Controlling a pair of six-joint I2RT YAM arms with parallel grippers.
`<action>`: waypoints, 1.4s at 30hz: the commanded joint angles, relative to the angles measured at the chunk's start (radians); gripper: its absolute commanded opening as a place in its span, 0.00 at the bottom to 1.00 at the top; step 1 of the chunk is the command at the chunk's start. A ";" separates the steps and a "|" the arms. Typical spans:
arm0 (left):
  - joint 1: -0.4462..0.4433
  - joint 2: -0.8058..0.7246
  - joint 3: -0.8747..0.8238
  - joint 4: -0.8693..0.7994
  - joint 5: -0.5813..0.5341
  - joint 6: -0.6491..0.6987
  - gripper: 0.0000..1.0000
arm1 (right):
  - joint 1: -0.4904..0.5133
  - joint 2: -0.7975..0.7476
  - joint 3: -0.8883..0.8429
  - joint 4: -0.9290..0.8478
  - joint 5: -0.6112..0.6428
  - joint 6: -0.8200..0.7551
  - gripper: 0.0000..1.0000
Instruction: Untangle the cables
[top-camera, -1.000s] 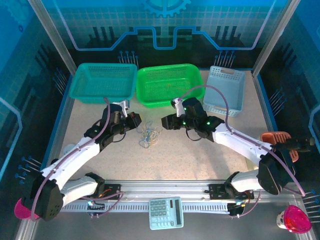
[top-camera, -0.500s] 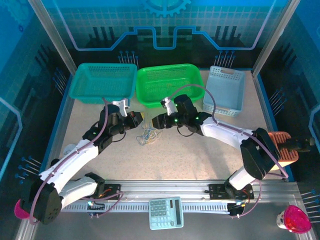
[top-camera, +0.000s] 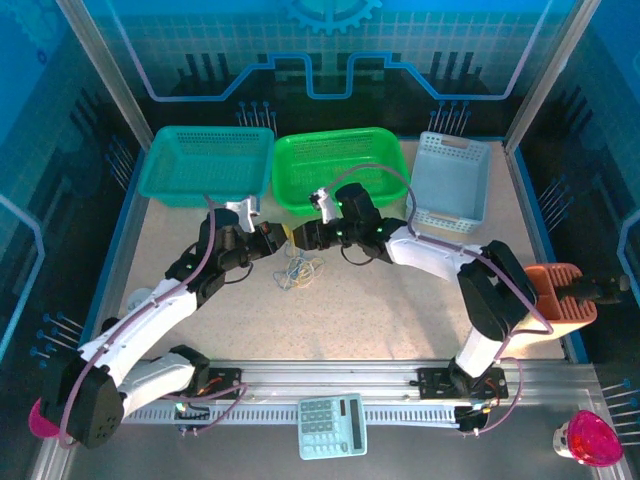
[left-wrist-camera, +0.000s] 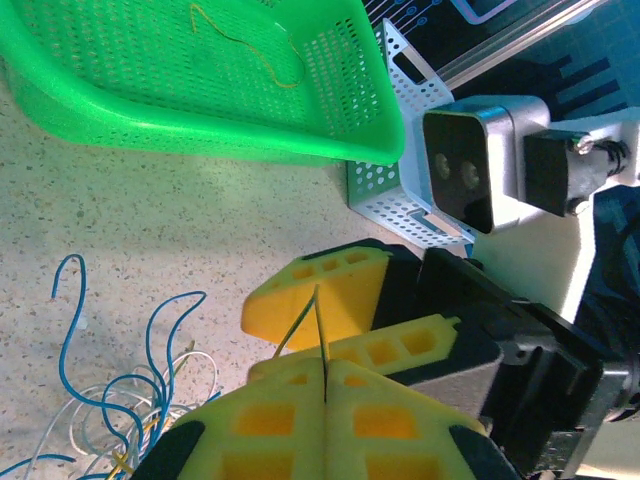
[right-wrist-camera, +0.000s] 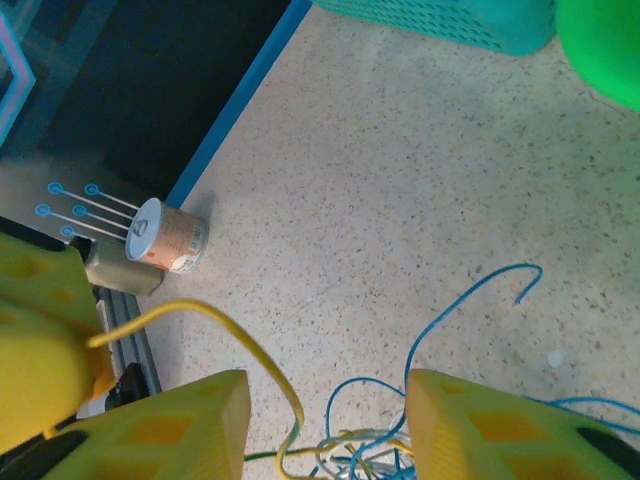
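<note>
The cables (top-camera: 297, 272) lie as a small tangle of blue, white and yellow loops on the speckled table, just in front of the green basket (top-camera: 290, 190). My left gripper (top-camera: 277, 239) hovers above the tangle's left side. In the left wrist view its jaws (left-wrist-camera: 325, 385) are shut on a thin yellow cable (left-wrist-camera: 320, 330). My right gripper (top-camera: 297, 237) faces it nearly tip to tip. It stands open (right-wrist-camera: 325, 425), and the yellow cable (right-wrist-camera: 262, 368) arcs down between its fingers into the tangle (right-wrist-camera: 400, 450). Another yellow cable (left-wrist-camera: 268, 58) lies in the green basket (left-wrist-camera: 200, 120).
A teal basket (top-camera: 215, 165) stands at the back left and a pale blue one (top-camera: 450, 180) at the back right. A calculator (top-camera: 332, 425) lies on the front rail. A small can (right-wrist-camera: 166, 236) lies just inside the table's left edge. An orange holder (top-camera: 560, 300) stands at the right edge.
My right arm has swung left, bringing its gripper up against the left gripper over the tangle, with its jaws somewhat narrower. The left gripper has kept its hold and shifted slightly.
</note>
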 joint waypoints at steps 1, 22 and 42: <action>-0.006 -0.013 -0.016 0.034 0.025 -0.015 0.00 | 0.010 0.038 0.039 0.050 -0.033 0.025 0.34; -0.004 -0.028 -0.148 0.034 -0.058 0.005 0.00 | 0.006 -0.187 0.038 0.049 -0.004 -0.012 0.00; -0.005 -0.195 -0.119 -0.110 -0.110 0.020 0.70 | 0.017 -0.173 0.042 -0.019 0.040 -0.051 0.00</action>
